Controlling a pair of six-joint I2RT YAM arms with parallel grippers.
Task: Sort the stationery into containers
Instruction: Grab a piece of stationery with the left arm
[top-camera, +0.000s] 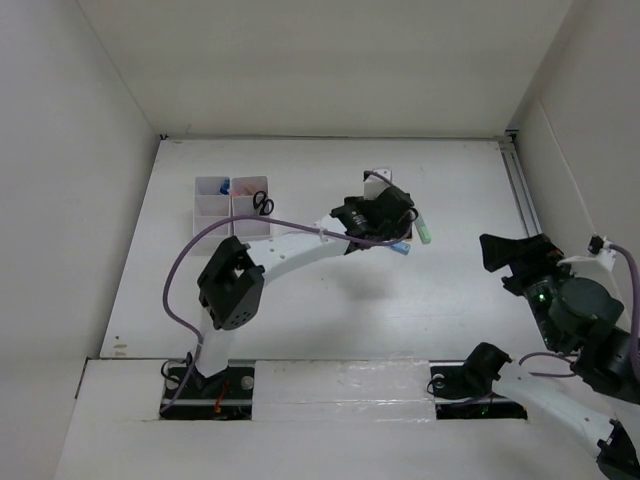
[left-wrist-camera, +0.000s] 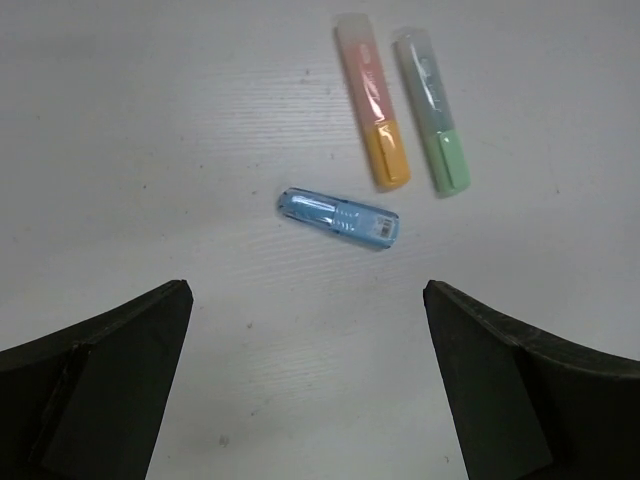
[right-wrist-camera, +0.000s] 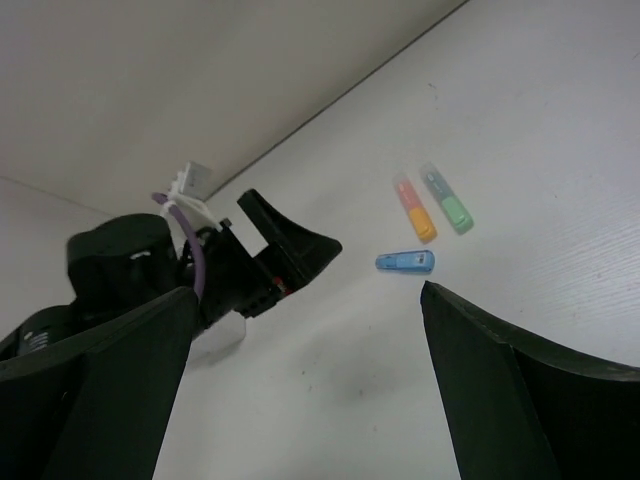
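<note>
White table (left-wrist-camera: 200, 150), left fingers (left-wrist-camera: 100, 390) wide apart

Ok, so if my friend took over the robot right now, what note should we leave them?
Left tool: open, empty, above the blue case and two markers.
Right tool: open, empty, off to the right.
Loose on the table: stubby blue plastic case, orange clear-capped marker and green clear-capped marker side by side.
Done: black-handled scissors lie in the white six-compartment plastic organizer; a small blue-topped item sits in its far-left compartment.
Left: the blue case and two markers.
</note>
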